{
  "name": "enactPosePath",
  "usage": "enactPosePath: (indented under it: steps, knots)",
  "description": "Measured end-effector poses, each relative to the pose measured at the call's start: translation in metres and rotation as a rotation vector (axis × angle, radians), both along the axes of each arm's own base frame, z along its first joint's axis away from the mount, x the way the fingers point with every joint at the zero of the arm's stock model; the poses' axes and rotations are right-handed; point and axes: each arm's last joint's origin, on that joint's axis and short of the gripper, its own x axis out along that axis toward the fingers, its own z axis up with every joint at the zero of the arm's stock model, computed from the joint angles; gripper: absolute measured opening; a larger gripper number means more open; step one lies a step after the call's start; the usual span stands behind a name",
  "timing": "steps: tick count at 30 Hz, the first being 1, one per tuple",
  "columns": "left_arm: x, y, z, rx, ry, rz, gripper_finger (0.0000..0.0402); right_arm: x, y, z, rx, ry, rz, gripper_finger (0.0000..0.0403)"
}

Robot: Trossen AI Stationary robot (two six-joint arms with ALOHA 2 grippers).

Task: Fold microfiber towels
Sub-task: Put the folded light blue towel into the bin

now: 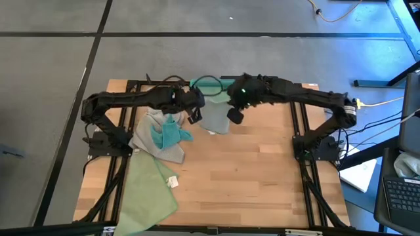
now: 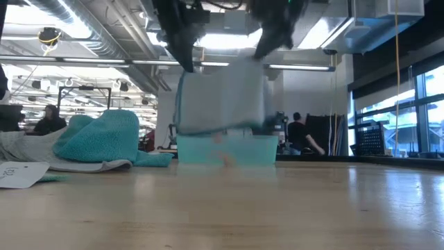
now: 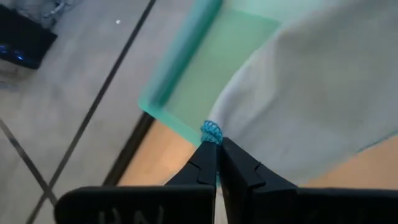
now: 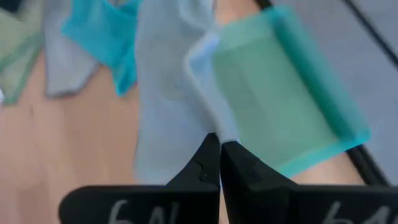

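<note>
A light grey towel [image 2: 222, 97] hangs spread between my two grippers near the table's far edge, just in front of the teal bin [image 1: 209, 84]. My left gripper [image 1: 194, 110] is shut on one upper corner. My right gripper [image 1: 233, 115] is shut on the other upper end. A pile lies at the table's left: a grey towel [image 1: 157, 141] with a teal towel [image 1: 170, 134] on it. A pale green towel [image 1: 147, 193] with a white tag [image 1: 172, 182] lies nearer the front edge. My left gripper pinches the grey towel's upper corner [image 3: 211, 132], at its teal stitched edge, between its two fingertips. The towel hangs below the fingers, clear of the table in the low view [image 2: 186, 66]. My right gripper pinches the grey towel's other upper end [image 4: 214, 134] between its two fingertips; corner or edge, I cannot tell. The towel hangs below it [image 2: 267, 52], its top edge stretched across to the left gripper, its lower edge above the table.
The teal bin [image 2: 225, 149] stands at the far edge behind the hanging towel. The towel pile [image 2: 97, 139] takes up the table's left part. Bare wood [image 1: 262, 177] lies at the middle and right. People sit in the room beyond.
</note>
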Motion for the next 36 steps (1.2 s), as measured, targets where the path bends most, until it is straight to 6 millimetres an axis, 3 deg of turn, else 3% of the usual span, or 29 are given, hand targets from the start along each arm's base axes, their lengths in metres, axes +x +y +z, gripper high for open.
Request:
enactPosePath:
  steps: [8, 19, 29, 36]
  knots:
    - [-0.009, 0.053, -0.035, -0.120, -0.066, 0.067, 0.0000, 0.023, -0.062, -0.046, 0.034, 0.035, 0.020, 0.0000]
    - [-0.018, 0.109, -0.051, -0.087, -0.289, 0.148, 0.0000, -0.007, -0.133, -0.061, 0.041, 0.052, 0.000, 0.0000]
    - [-0.003, 0.127, -0.084, -0.173, -0.297, 0.114, 0.0000, -0.025, -0.162, -0.062, 0.031, 0.019, -0.020, 0.0000]
    - [-0.006, 0.134, -0.086, -0.130, -0.280, 0.157, 0.0000, -0.023, -0.173, -0.073, 0.024, 0.019, -0.027, 0.0000]
